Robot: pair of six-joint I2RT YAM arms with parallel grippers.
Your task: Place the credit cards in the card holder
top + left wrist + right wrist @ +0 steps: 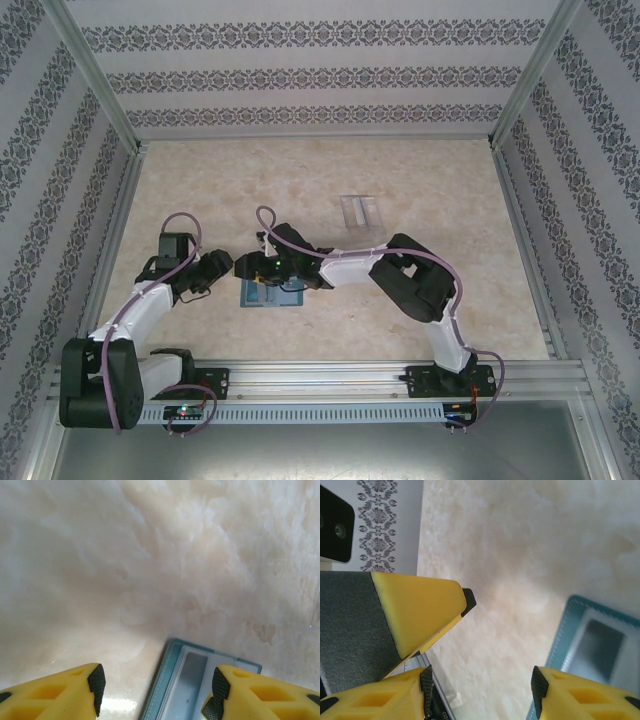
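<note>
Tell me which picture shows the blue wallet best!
The left wrist view. The card holder is close and sharp there, showing its top edge, two corners and stitching. The right wrist view cuts it off, showing one corner and a side. The top view shows it tiny, partly hidden under the arms.

Marbled table [200, 200] bears teal card holder [270, 298] and, seemingly, clear stand [360, 212].

Stitched teal leatherette card holder [164, 680]; smooth, glossy marble-look table [150, 555].
</note>
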